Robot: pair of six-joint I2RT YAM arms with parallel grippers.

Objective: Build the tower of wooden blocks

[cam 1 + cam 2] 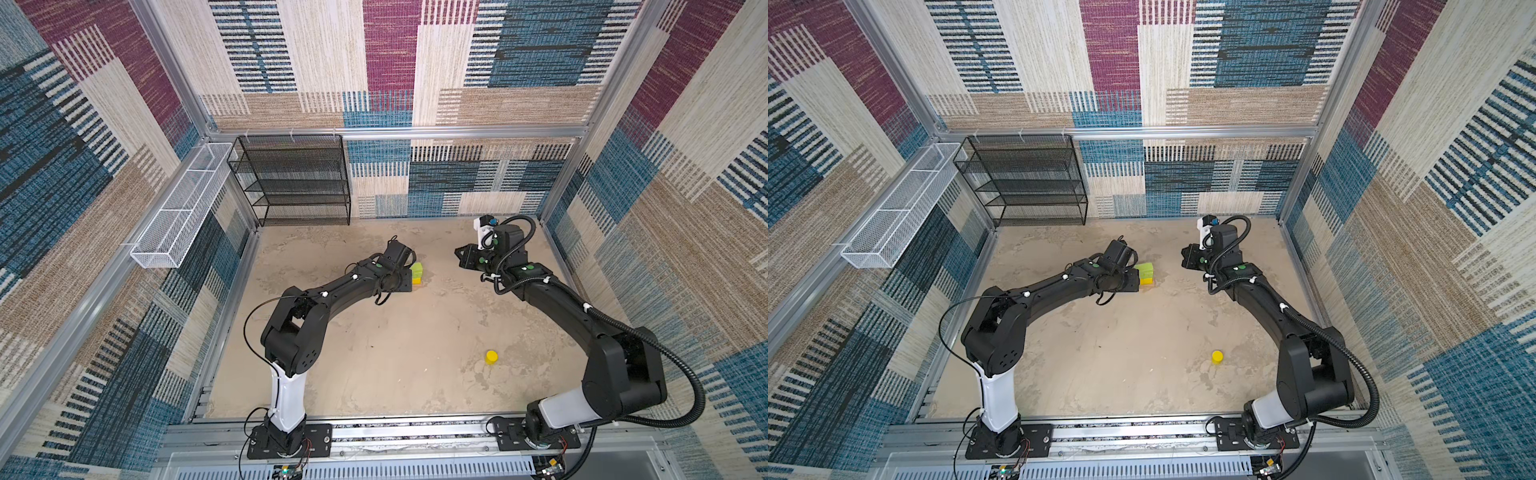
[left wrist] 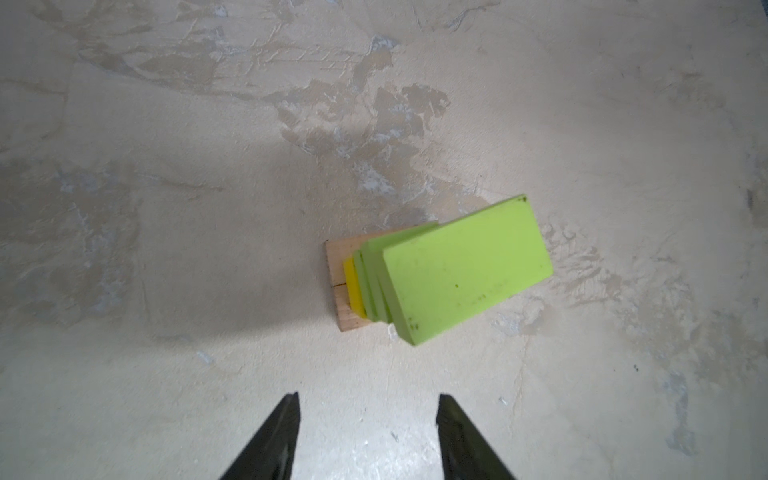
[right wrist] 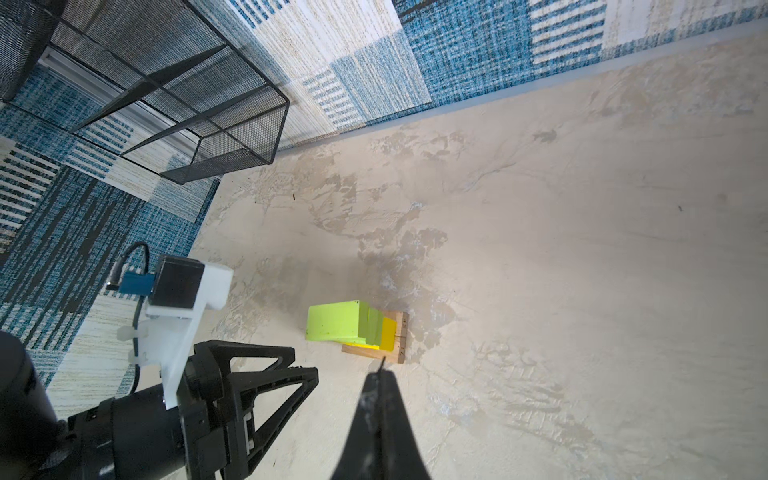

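Now, in both top views the wood block tower (image 1: pixel 417 272) (image 1: pixel 1145 274) stands on the table (image 1: pixel 374 374) at about 1 o'clock from its centre. A lime-green flat piece is on top and yellow shows beneath it. The left gripper (image 1: pixel 404 284) sits close at the tower's 9 o'clock, mostly under its own wrist, so its jaws cannot be read from here. The right gripper (image 1: pixel 461 255) hangs at the tower's 2 o'clock, well apart from it. The short yellow cylinder (image 1: pixel 491 357) (image 1: pixel 1217 356) stands alone at 4 o'clock from the table's centre. A black mesh shelf (image 1: pixel 299 178) fills the 11 o'clock corner, and a white wire basket (image 1: pixel 178 208) hangs on the wall at 10 o'clock.

In the left wrist view the left gripper (image 2: pixel 368 401) is open, its two fingers spread with only bare table between them, clear of the tower. The stack reads plainly: two tan bars (image 2: pixel 337 266) side by side at the bottom, a yellow flat block on them, then lime-green flat pieces (image 2: pixel 465 270), slightly fanned.

In the right wrist view the right gripper (image 3: pixel 380 370) is closed on nothing, its tip pointing toward the tan bars without touching them. The left gripper (image 3: pixel 307 370) hovers near the tower.
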